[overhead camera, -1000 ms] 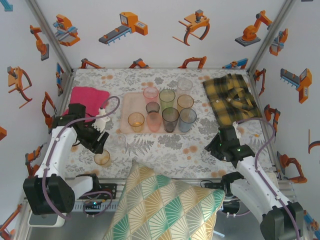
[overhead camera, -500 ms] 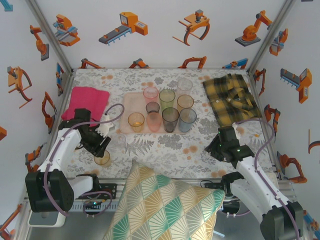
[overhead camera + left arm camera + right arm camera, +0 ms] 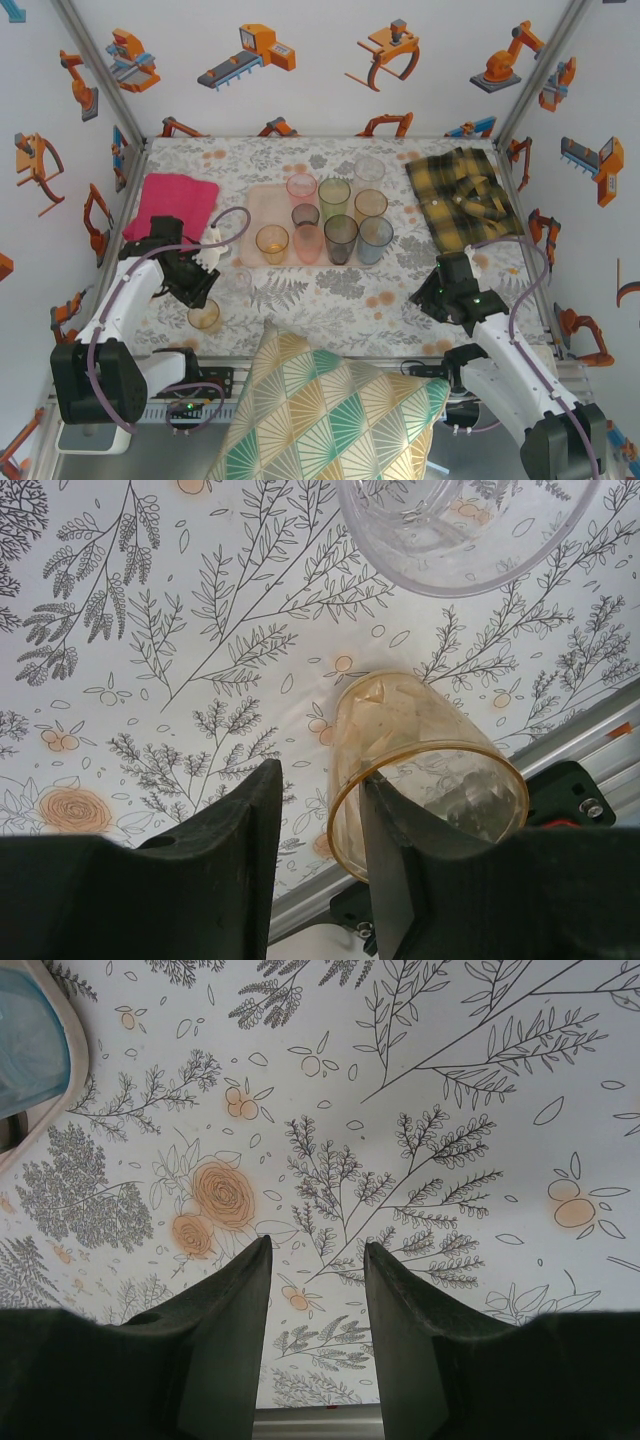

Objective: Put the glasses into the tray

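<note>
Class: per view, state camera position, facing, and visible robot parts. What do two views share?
Top external: above, behind the bases; faces table and tray; both arms show.
Left wrist: on that arm; faces the amber glass; left gripper shows.
Right wrist: on that arm; faces the table; right gripper shows.
Shared: amber glass, top and left wrist.

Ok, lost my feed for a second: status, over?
Left gripper open, straddling amber glass rim. Right gripper open, empty. Clear glass close beside, both off tray.

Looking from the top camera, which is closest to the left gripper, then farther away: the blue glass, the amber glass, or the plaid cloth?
1. Amber glass, right at the left gripper.
2. Blue glass, farther back and right.
3. Plaid cloth, far right back corner.
</note>
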### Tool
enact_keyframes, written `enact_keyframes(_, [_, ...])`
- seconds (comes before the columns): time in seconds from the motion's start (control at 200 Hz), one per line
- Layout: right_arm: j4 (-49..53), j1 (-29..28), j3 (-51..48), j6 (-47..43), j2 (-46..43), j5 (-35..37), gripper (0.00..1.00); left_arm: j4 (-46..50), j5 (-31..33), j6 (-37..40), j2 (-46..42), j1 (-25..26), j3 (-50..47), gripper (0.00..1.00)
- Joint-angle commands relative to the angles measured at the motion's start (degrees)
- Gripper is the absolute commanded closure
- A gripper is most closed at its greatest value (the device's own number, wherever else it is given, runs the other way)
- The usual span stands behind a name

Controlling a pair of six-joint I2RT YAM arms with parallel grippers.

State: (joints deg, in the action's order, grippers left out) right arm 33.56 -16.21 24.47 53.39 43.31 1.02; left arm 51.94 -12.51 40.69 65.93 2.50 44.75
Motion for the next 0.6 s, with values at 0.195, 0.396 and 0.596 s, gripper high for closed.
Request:
enact_keyframes(0.195, [-1.66,0.40,-0.49,0.05,0.51,0.40,0.58,-0.91,0.34,-0.65,-0.88,0.62,-0.30,0.73])
enact_keyframes(0.396, [-1.92,0.41,-0.57,-0.12,0.81,0.30,0.58,0.28,0.54,-1.35,-1.29,0.83,0.68,0.78])
enact_keyframes(0.596, [-1.96,0.44,-0.30,-0.21,0.99,0.39,0.58,2.48,0.39,-1.89,-2.26,0.79,2.37,0.83])
